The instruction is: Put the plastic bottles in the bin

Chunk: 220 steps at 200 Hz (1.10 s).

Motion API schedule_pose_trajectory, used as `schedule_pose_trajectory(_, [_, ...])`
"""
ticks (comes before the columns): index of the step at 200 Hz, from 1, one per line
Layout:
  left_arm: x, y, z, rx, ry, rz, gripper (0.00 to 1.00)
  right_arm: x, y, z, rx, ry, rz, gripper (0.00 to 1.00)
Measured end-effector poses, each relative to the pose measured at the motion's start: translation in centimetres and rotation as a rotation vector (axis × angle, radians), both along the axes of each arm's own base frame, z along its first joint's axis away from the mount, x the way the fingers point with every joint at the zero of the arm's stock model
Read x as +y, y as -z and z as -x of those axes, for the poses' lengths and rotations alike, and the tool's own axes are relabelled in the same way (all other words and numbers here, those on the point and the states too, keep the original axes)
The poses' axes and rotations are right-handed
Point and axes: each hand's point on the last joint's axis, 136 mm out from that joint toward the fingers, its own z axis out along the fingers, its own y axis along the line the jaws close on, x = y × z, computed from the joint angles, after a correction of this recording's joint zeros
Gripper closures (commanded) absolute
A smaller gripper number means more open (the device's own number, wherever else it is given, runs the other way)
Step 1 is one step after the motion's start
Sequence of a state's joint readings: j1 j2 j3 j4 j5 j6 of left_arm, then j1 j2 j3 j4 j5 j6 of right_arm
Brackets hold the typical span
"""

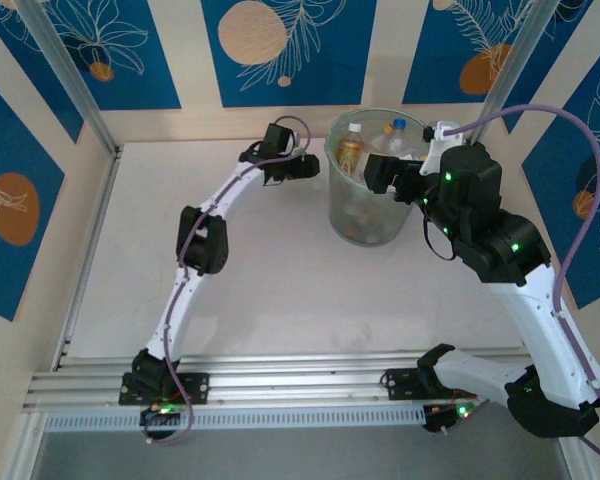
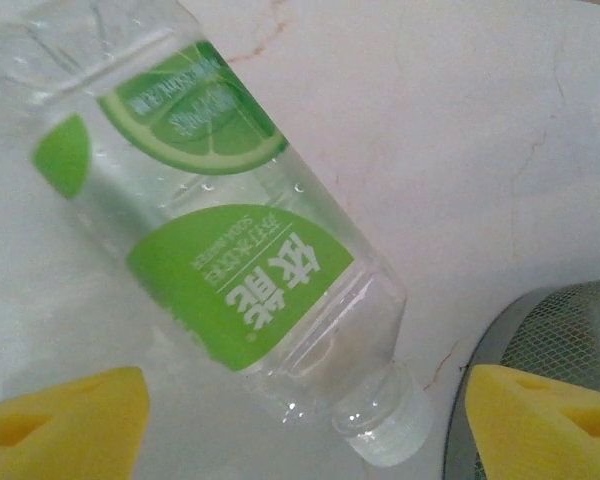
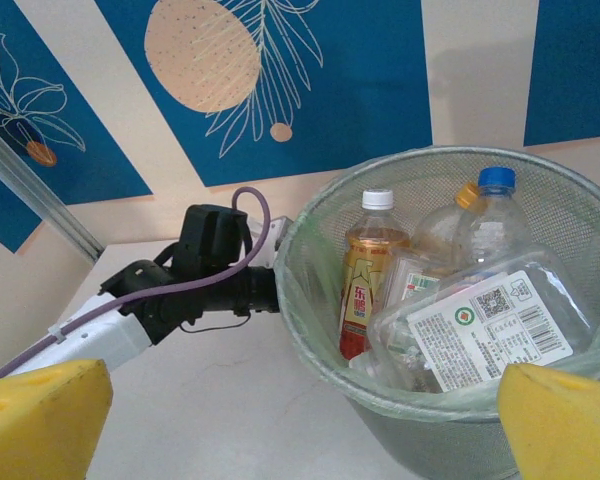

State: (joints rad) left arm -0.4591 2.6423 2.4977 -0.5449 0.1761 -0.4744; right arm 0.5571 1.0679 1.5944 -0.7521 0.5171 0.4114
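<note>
Now, target is the green-label bottle point(image 2: 230, 250): clear, lying flat on the table point(image 2: 500, 120), cap end pointing toward the base of the bin point(image 2: 555, 340). It is close beside the bin; I can't tell if they touch. The left gripper point(image 2: 305, 425) hangs over the bottle with jaws spread wide and nothing gripped. Its yellow fingertips point(image 2: 60, 420) sit either side of the cap end, and the bottle runs diagonally away from them.

The step in hand looks like picking up this bottle. To do it well:
- Turn the wrist so the jaws close across the body, not along it.
- Aim for the labelled middle; the tapered neck and cap would likely slip out.
- Go low enough that the pads pass the widest part.
- Close gently. Thin plastic will probably dent, and the bottle could squirt sideways on the smooth table.
- Watch the bin wall, which is near the finger on the right of the wrist view; a knock is possible.

The bin already holds several binned bottles point(image 3: 370, 270), one orange-labelled and upright, piled fairly high. The right gripper point(image 3: 300, 420) hovers over the bin's near rim, jaws apart and empty. It should probably back off before the left arm lifts over the rim, or the arms could clash.
</note>
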Motion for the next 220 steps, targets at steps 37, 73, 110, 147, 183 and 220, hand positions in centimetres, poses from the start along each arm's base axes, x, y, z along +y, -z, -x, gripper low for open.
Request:
schedule_pose_trajectory(37, [0.2,0.1,0.6,0.028,-0.103,-0.040,0.01,0.0,0.0,0.0,0.000,0.000,0.001,0.01])
schedule_pose_trajectory(73, [-0.8,0.5,1.5,0.040,-0.145,-0.059,0.00,0.0,0.1,0.0,0.000,0.000,0.000,0.01])
schedule_pose_trajectory(110, [-1.3,0.1,1.5,0.018,-0.188,-0.071,0.01,0.0,0.1,0.0,0.000,0.000,0.000,0.01])
schedule_pose_trajectory(147, [-1.0,0.6,0.6,-0.010,-0.262,-0.097,0.01,0.0,0.1,0.0,0.000,0.000,0.001,0.01])
schedule_pose_trajectory(183, [-0.8,2.4,0.1,-0.010,-0.319,-0.115,0.04,0.1,0.1,0.0,0.001,-0.004,0.001,0.01])
schedule_pose_trajectory(220, [-1.1,3.9,0.5,0.004,-0.357,-0.135,0.09,0.1,0.1,0.1,0.000,-0.009,0.001,0.01])
